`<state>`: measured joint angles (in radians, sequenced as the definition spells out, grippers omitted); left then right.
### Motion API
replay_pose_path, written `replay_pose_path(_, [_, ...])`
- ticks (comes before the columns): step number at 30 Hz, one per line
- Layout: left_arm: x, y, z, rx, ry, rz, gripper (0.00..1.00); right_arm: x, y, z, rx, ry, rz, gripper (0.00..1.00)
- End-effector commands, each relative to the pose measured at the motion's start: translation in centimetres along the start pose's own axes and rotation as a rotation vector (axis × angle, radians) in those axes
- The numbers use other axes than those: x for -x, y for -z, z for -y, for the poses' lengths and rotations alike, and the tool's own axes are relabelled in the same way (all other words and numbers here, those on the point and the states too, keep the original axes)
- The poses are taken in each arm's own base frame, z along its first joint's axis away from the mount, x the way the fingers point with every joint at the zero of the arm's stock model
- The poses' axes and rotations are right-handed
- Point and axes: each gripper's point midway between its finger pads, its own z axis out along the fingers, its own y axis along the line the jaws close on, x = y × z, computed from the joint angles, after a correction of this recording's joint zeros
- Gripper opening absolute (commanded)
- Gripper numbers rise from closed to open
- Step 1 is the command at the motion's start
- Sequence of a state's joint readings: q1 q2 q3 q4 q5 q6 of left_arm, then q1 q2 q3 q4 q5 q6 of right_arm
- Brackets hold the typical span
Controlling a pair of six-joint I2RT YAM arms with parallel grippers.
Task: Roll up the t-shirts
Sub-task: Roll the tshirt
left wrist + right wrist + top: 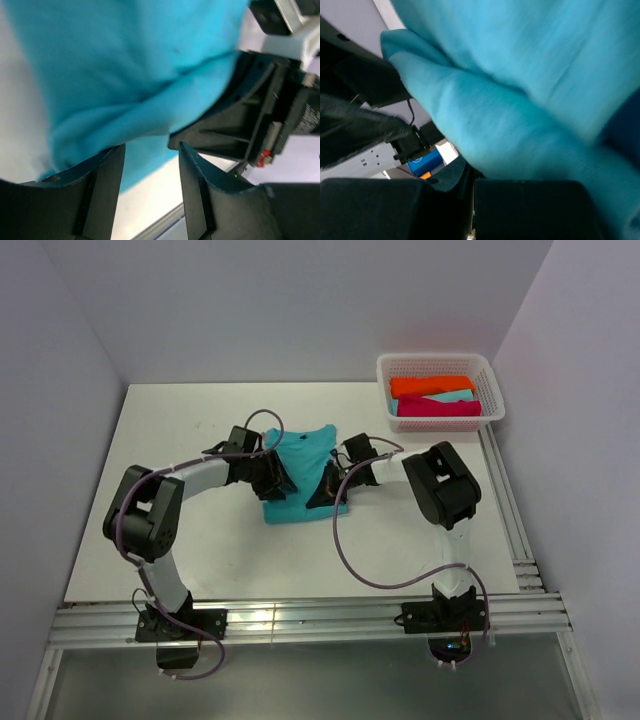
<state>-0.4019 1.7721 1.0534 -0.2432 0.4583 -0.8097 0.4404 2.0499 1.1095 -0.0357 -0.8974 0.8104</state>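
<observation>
Gripping the tee (pixel 302 462) at mid-frame on the table (pixel 180 440), the right gripper (pixel 324 494) is clamped on its lower edge. The left gripper (pixel 279 484) has jaws apart at the edge's other side. Risk: a one-sided lift may skew the roll, or thin fabric may slip free.

A t-shirt (pixel 303 465) lies on the table (pixel 200 540) near its middle. The left pincer (pixel 280 483) is at its left edge and the right pincer (pixel 322 492) at its right edge, facing each other across the cloth. A lattice basket (pixel 437 358) stands at the table's far right corner, with three folded t-shirts (pixel 437 398) side by side in it.
</observation>
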Motion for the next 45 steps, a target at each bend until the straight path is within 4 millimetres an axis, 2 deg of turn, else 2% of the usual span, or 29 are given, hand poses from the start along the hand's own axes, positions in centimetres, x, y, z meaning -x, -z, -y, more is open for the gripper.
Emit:
replay_pose_path(1, [2.3,-0.8,-0.4,-0.017,0.012,0.041,0.52,1.7,-0.3,-0.6,0.033,0.005,0.037,0.00])
replay_pose_path(4, [3.9,-0.2,-0.5,-0.030,0.040,0.087,0.52,1.9,-0.2,0.4,0.026,-0.013,0.043,0.00])
replay_pose_path(6, [4.9,0.3,-0.1,-0.040,0.036,0.113,0.53,2.0,0.2,-0.1,0.051,0.005,0.049,0.00])
replay_pose_path(11, [5.8,1.3,0.9,-0.028,0.008,0.130,0.52,2.4,2.0,-3.8,0.111,0.092,0.086,0.00])
replay_pose_path(15, [6.3,2.9,2.7,-0.069,-0.019,0.164,0.53,3.4,2.7,-6.4,0.160,0.127,0.106,0.00])
replay_pose_path(18, [6.2,3.9,3.1,-0.073,-0.029,0.177,0.53,4.4,2.4,-6.8,0.164,0.123,0.113,0.00])
replay_pose_path(21, [5.9,4.6,3.4,-0.080,-0.036,0.184,0.53,5.8,1.5,-5.8,0.149,0.094,0.129,0.00])
replay_pose_path(26, [5.3,5.1,4.3,-0.135,-0.049,0.181,0.53,7.2,-0.5,-1.8,0.073,0.013,0.135,0.00])
replay_pose_path(28, [5.2,5.1,4.6,-0.150,-0.057,0.174,0.53,7.1,-0.9,-0.5,0.045,-0.015,0.126,0.00])
replay_pose_path(31, [4.9,5.1,4.7,-0.166,-0.064,0.169,0.53,7.1,-0.7,-0.4,0.065,-0.013,0.130,0.00])
replay_pose_path(33, [5.0,5.1,4.8,-0.170,-0.072,0.169,0.53,7.4,-0.2,-1.4,0.092,0.012,0.140,0.00])
replay_pose_path(39, [5.3,5.7,6.0,-0.214,-0.124,0.180,0.53,7.7,2.5,-6.2,0.202,0.147,0.190,0.00])
replay_pose_path(40, [5.1,5.7,6.1,-0.224,-0.130,0.176,0.53,7.2,3.2,-7.3,0.226,0.177,0.187,0.00])
replay_pose_path(42, [4.6,5.6,6.4,-0.256,-0.141,0.164,0.53,6.4,3.7,-7.8,0.246,0.203,0.187,0.00])
replay_pose_path(43, [4.5,5.5,6.5,-0.269,-0.146,0.163,0.53,5.8,4.4,-8.7,0.264,0.227,0.192,0.00])
replay_pose_path(44, [3.7,5.2,6.1,-0.278,-0.134,0.138,0.53,4.9,4.6,-8.1,0.263,0.213,0.180,0.00])
replay_pose_path(45, [3.4,5.3,6.8,-0.312,-0.153,0.145,0.52,4.3,4.8,-8.2,0.268,0.222,0.180,0.00])
